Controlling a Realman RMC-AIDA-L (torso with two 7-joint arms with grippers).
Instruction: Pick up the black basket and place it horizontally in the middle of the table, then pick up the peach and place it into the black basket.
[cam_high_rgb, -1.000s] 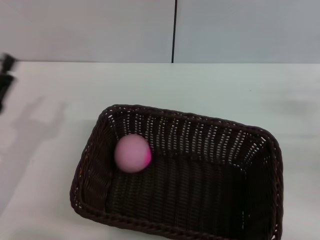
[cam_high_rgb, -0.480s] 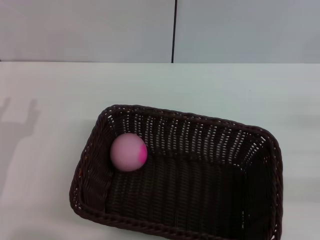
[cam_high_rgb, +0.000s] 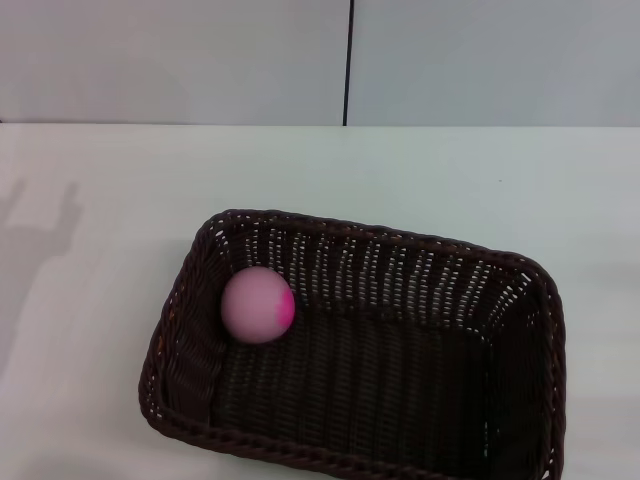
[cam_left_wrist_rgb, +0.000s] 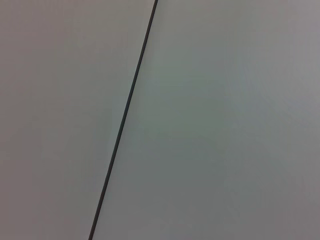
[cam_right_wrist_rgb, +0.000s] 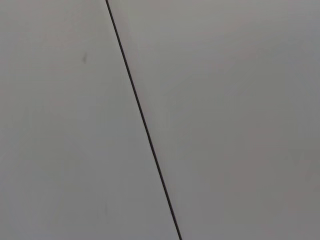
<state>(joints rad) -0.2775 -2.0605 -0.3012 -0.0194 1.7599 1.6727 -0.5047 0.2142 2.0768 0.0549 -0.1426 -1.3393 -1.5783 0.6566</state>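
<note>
Fingers unseen; peach (cam_high_rgb: 258, 305) in black basket (cam_high_rgb: 385, 395).

A bare test room, it seems: a plain white desk (cam_high_rgb: 450, 170) against grey wall panels (cam_high_rgb: 170, 60) split by one dark seam (cam_high_rgb: 347, 60).

1. Head view: neither arm nor gripper in frame.
2. Left wrist view: camera faces a flat grey surface crossed by one thin dark line; the arm's own fingers not shown.
3. Right wrist view: likewise a flat grey surface with one thin dark line; own fingers not shown.
4. State of both grippers: not observable.
</note>
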